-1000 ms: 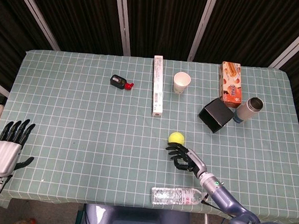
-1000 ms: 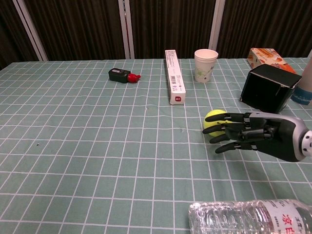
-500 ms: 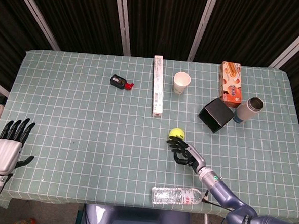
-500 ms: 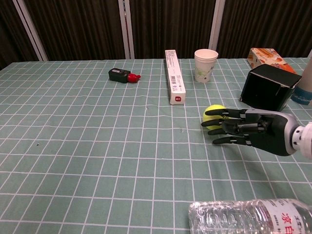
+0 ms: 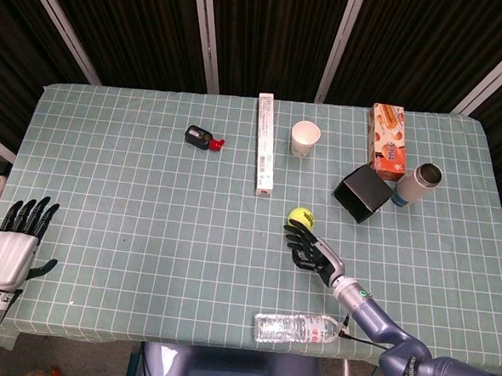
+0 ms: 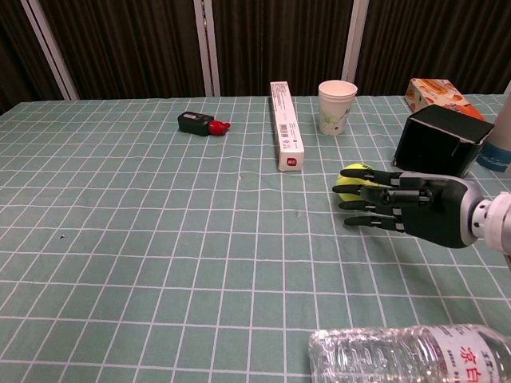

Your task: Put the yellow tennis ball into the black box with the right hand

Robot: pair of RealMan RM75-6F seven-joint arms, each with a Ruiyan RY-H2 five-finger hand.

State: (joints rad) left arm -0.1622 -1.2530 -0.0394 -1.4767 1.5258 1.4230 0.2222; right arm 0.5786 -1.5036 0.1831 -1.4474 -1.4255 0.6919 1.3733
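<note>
The yellow tennis ball (image 5: 299,217) (image 6: 351,178) lies on the green checked cloth, a little left of the black box (image 5: 361,193) (image 6: 437,147), which stands tipped with its opening up. My right hand (image 5: 313,251) (image 6: 411,206) is just behind the ball on the near side, fingers spread and stretched toward it, fingertips at or touching the ball, holding nothing. My left hand (image 5: 16,243) hangs at the table's near left corner, fingers apart and empty; the chest view does not show it.
A clear water bottle (image 5: 298,329) (image 6: 407,356) lies at the front edge near my right forearm. A long white box (image 5: 264,155), paper cup (image 5: 304,138), orange carton (image 5: 388,141), steel tumbler (image 5: 418,185) and small black-red bottle (image 5: 204,137) stand farther back.
My right hand has moved away from me toward the far side, and the ball has rolled a little ahead of its fingertips, closer to the black box. The left hand stayed put.
</note>
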